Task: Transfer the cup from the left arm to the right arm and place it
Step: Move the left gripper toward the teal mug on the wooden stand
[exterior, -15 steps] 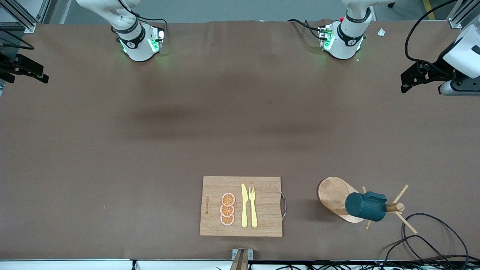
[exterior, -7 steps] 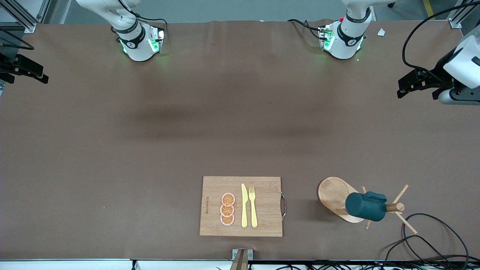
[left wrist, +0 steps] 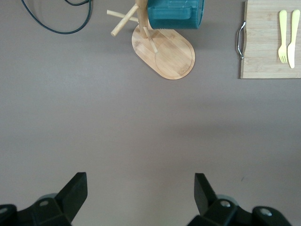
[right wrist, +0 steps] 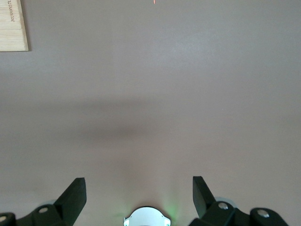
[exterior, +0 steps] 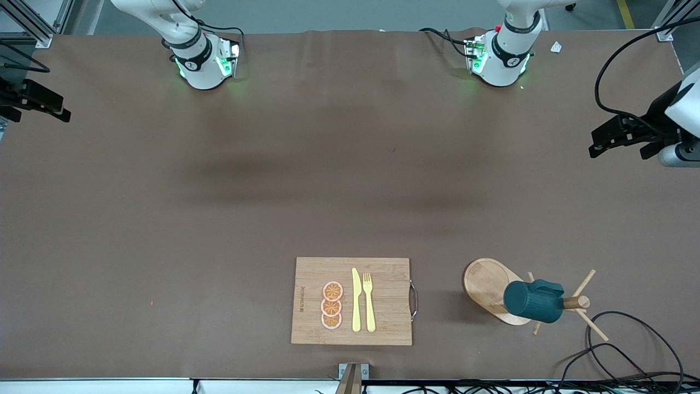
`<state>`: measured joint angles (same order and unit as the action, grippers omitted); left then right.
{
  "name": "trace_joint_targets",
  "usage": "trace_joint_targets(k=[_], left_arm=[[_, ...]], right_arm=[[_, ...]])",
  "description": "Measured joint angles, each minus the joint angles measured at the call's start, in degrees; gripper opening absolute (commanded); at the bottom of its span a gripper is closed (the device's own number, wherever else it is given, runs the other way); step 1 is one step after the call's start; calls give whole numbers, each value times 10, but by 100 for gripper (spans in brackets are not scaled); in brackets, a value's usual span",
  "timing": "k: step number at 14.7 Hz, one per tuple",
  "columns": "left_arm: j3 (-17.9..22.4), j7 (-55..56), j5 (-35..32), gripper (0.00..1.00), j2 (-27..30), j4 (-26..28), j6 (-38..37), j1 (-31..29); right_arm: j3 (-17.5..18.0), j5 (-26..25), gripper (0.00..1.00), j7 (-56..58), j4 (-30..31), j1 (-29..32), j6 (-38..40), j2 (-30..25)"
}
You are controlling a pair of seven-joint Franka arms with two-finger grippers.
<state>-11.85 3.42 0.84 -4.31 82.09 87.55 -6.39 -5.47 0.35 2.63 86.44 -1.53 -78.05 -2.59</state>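
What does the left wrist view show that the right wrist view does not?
Left wrist view only: the cup hanging on the wooden peg rack, a black cable, the yellow fork and knife, and the open left gripper. Right wrist view only: the open right gripper and a robot base. Both: the cutting board and the brown table.

Table cover (exterior: 219,219): matt brown cloth | cutting board (exterior: 311,273): pale wood, metal handle | knife (exterior: 356,301), fork (exterior: 369,303): yellow plastic | peg rack (exterior: 484,284): smooth wood | cup (exterior: 533,301): ribbed teal, matt
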Motion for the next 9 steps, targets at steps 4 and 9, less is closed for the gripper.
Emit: trace_joint_targets(k=[4,9], left_arm=[[7,0,0,100,0,-1,0,-3],[7,0,1,100,-1,-1,0,-4]], right_arm=[[-1,0,100,0,-4,0,-2,0],[-2,0,100,0,-9,1,-3,4]])
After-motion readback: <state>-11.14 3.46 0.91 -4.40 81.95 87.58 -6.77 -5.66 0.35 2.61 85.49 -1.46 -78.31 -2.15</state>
